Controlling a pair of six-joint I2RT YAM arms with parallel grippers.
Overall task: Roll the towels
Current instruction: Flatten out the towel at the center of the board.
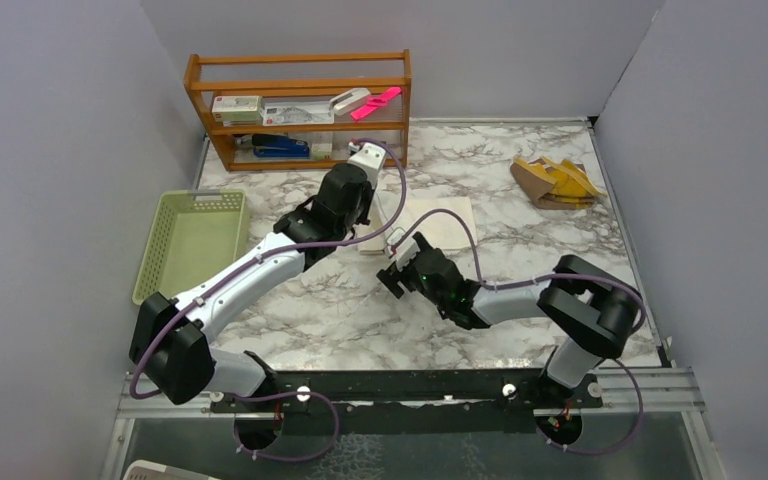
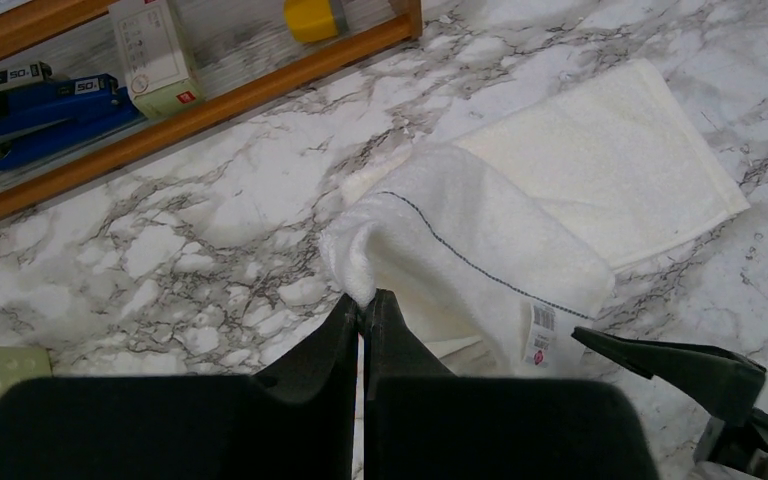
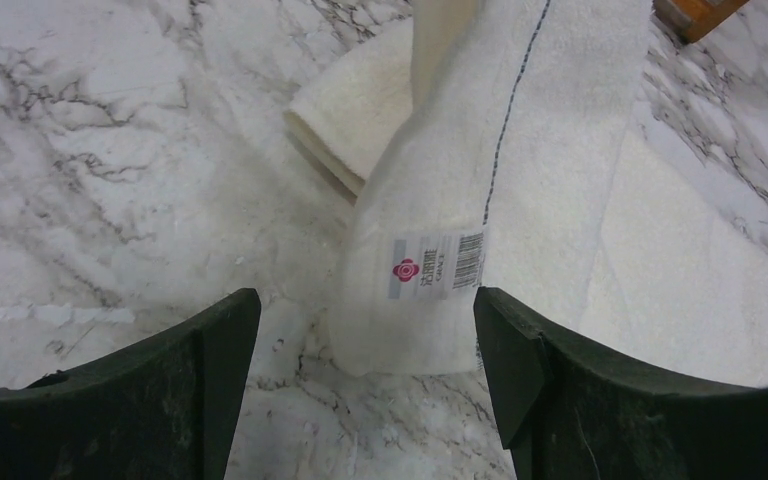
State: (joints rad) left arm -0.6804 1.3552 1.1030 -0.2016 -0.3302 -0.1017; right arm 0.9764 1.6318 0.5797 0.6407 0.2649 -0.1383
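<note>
Left gripper (image 2: 363,310) pinches shut on the lifted fold of the plain white textured towel (image 2: 600,170) lying centre, right gripper (image 3: 365,300) gapes empty astride it: rolling barely begun, crumpled mustard-yellow towel (image 1: 557,182) far right untouched.

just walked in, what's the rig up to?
Left claw is shut on an edge of the white towel, holding it lifted and folded over the flat part. Right claw is open, poised at the folded end with the label, not gripping. The yellow towel lies crumpled at the far right, not rolled.
</note>
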